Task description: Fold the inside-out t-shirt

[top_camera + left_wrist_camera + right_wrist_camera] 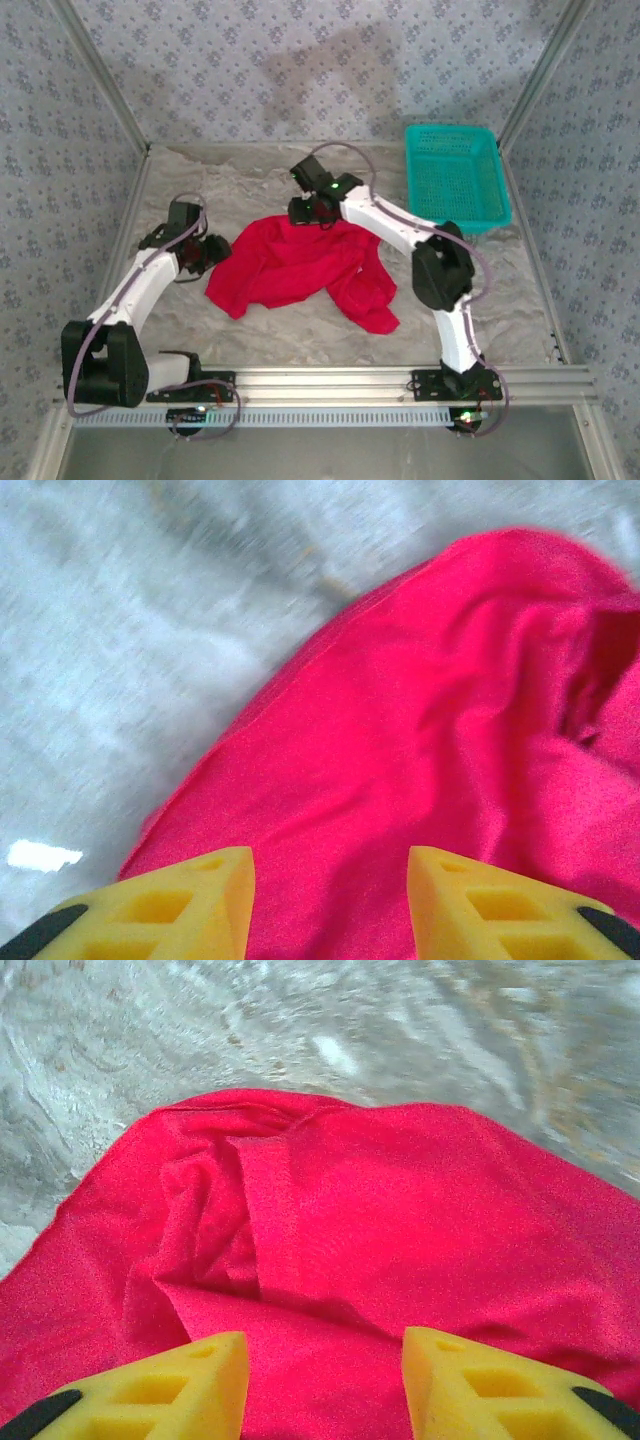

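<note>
Red t-shirt (300, 270) crumpled mid-table (200, 180), between claws. Left gripper (328, 870) at shirt's left edge, half parted, gripping nothing, cloth beneath. Right gripper (325, 1350) above far edge, likewise parted, empty. Teal basket (455, 175) far right, well apart.

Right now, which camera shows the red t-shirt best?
The top external view: the whole crumpled t-shirt lies on the table. Both wrist views give partial close-ups of its red folds.
</note>
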`<state>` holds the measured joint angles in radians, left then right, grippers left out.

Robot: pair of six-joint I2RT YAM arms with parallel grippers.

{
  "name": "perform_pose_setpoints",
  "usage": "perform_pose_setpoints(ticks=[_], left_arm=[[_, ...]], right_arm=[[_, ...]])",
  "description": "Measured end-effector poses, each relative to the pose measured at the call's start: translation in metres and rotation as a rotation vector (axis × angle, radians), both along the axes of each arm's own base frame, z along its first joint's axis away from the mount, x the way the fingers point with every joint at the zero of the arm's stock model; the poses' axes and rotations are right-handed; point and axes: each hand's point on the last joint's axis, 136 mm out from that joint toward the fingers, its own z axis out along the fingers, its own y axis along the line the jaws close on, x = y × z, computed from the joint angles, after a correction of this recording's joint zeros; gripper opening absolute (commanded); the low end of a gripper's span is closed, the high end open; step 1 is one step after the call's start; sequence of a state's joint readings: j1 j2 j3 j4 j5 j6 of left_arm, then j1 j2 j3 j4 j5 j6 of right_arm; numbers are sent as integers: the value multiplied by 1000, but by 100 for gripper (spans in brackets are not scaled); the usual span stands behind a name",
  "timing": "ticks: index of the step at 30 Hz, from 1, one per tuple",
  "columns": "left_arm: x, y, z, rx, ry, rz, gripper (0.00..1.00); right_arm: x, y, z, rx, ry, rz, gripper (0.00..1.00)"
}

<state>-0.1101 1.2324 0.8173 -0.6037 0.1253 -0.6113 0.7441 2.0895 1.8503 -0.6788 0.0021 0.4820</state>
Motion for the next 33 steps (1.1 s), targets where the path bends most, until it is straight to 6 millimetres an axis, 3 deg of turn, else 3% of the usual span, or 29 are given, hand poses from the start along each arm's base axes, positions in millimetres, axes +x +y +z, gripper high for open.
perform_pose_setpoints(ticks=[4,7,12,17,19,22,26,28,33], left_arm=[[-31,8,-30,13,104,23,48],[-44,10,-43,11,150,45,49],[-57,12,-54,4,174,80,53],[-59,15,-54,5,164,114,58],[-58,17,-53,10,155,121,59],[-57,18,-53,18,152,129,59],[-54,19,-52,16,139,132,59],[-52,20,-51,15,137,139,59],[-37,26,-37,6,99,164,59]], right_arm=[[7,30,-35,-27,34,60,53],[14,46,-52,-35,44,82,53],[29,55,-72,-55,41,80,47],[41,43,-89,-88,54,61,4],[48,37,-87,-89,54,50,0],[61,26,-73,-87,40,23,0],[70,7,-39,-83,-3,1,0],[68,-6,-12,-71,-30,-8,0],[60,-46,82,9,-147,-52,0]])
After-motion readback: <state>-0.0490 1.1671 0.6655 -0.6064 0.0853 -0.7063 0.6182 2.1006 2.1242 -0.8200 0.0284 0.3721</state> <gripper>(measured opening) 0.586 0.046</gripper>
